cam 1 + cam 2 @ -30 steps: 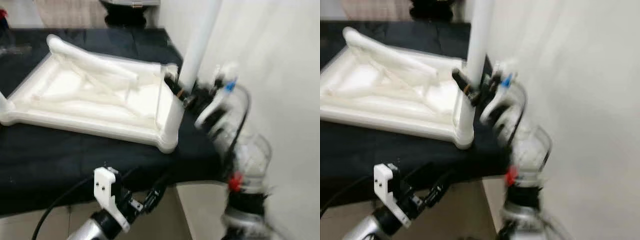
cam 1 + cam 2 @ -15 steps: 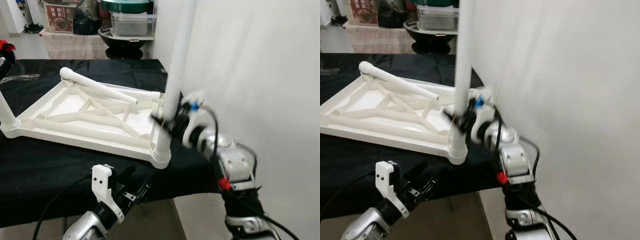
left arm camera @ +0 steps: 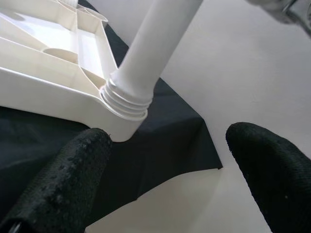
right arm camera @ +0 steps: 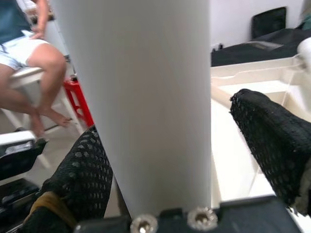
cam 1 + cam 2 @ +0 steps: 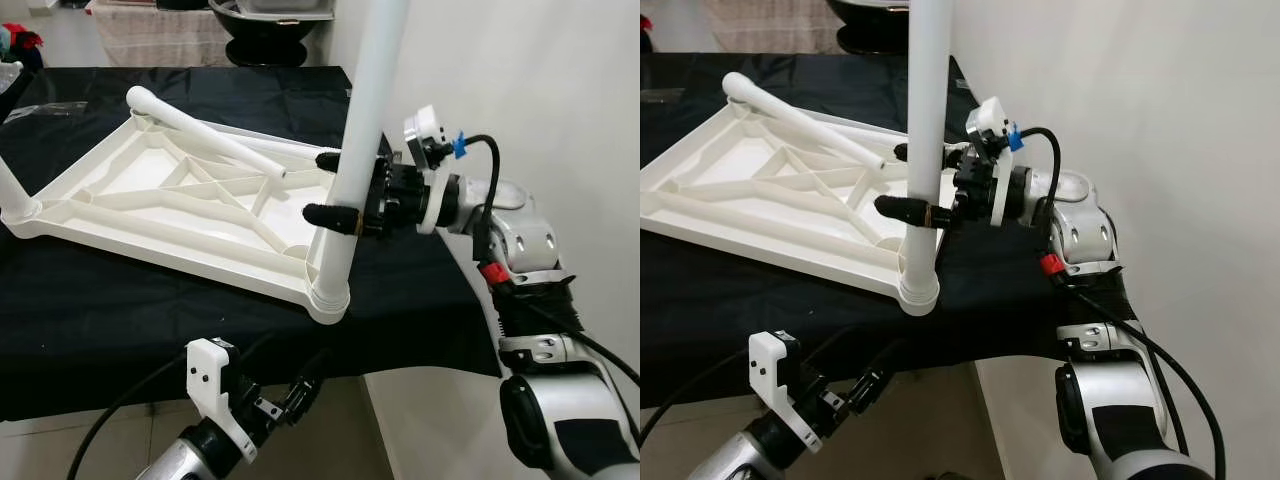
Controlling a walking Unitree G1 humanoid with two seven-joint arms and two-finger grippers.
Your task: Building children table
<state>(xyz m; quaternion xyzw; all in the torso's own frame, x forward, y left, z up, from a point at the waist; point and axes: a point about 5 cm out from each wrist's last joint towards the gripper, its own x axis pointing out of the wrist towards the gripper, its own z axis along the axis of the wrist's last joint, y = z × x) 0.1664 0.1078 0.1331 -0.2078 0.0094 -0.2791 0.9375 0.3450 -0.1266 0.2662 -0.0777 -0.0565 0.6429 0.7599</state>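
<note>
– Which step are you on?

– You're seating a leg. The upturned white tabletop (image 5: 180,205) lies on the black-covered desk (image 5: 90,310), and the upright leg (image 5: 352,150) stands in its near right corner socket (image 5: 328,298). Your right gripper (image 5: 328,186) straddles that leg, jaws spread to either side of it, one finger looking close against it.

– And next?

– Likely close and press or twist the leg home; keep it upright. Your left gripper (image 3: 165,179) hangs low below the desk edge, jaws spread, empty.
</note>
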